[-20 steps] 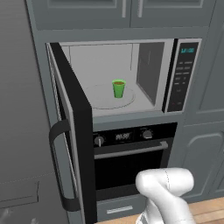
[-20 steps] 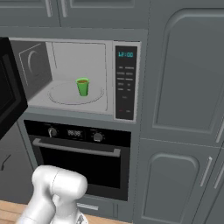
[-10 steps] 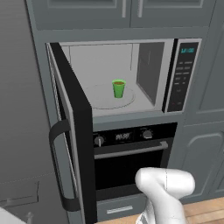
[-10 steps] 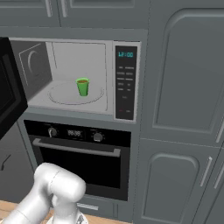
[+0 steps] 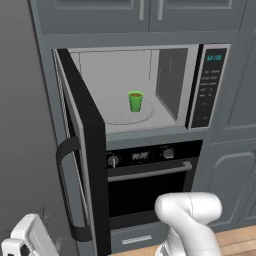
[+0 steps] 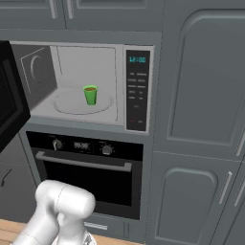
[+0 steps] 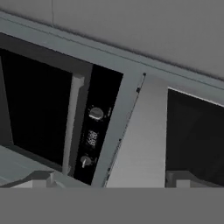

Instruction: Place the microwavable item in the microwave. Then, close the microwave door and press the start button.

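Cup [image 5: 135, 100] sits on the turntable inside the microwave [image 5: 165, 80], so the loading step looks done; the door [image 5: 82, 145] hangs wide open at 9 o'clock. The claw is empty, jaws spread. Next move, by judgement: swing the door shut, then press the start button [image 6: 136, 121]

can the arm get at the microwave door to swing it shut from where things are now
Probably yes. The microwave door stands wide open, swung out to the left with nothing around it, and the green cup already sits inside on the turntable. The hand is already left of the open door, on its outer side, so it can swing the door shut to the right.
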Tool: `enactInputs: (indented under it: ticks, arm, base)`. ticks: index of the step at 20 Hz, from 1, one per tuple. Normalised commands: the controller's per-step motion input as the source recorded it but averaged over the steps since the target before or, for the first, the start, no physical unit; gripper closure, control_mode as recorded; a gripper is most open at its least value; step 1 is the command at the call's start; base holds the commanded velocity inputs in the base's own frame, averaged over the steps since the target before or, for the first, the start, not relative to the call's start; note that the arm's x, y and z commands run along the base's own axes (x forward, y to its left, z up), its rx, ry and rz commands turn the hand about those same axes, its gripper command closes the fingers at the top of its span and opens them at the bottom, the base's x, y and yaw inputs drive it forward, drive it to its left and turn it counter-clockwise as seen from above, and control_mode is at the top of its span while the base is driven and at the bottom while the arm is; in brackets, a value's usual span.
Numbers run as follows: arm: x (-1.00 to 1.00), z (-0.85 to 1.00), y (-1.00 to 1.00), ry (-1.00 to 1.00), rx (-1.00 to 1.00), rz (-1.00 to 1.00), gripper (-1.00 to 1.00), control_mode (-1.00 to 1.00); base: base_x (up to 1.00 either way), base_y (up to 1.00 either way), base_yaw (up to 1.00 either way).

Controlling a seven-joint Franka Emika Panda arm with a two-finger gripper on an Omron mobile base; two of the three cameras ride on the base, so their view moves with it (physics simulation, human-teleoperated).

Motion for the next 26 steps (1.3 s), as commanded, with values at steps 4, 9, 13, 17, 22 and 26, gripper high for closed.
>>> enactInputs:
  ticks: [4,9,13,17,22,26]
  arm:
    - [0.00,0.24,-1.00,0.00,0.26,0.00,-1.00,-1.00]
    - [0.00,0.40,-1.00,-0.01,0.22,0.00,-1.00,-1.00]
    - [0.00,0.56,-1.00,-0.06,0.20,0.00,-1.00,-1.00]
    - [0.00,0.55,-1.00,-0.08,0.20,0.00,-1.00,-1.00]
    - [0.03,0.45,-1.00,-0.04,0.23,0.00,-1.00,-1.00]
    - [0.26,0.27,-1.00,0.00,0.25,0.02,-1.00,-1.00]
  base:
    - [0.00,0.00,0.00]
    - [0.00,0.00,0.00]
    - [0.00,0.00,0.00]
    - [0.00,0.00,0.00]
    - [0.00,0.00,0.00]
    - [0.00,0.00,0.00]
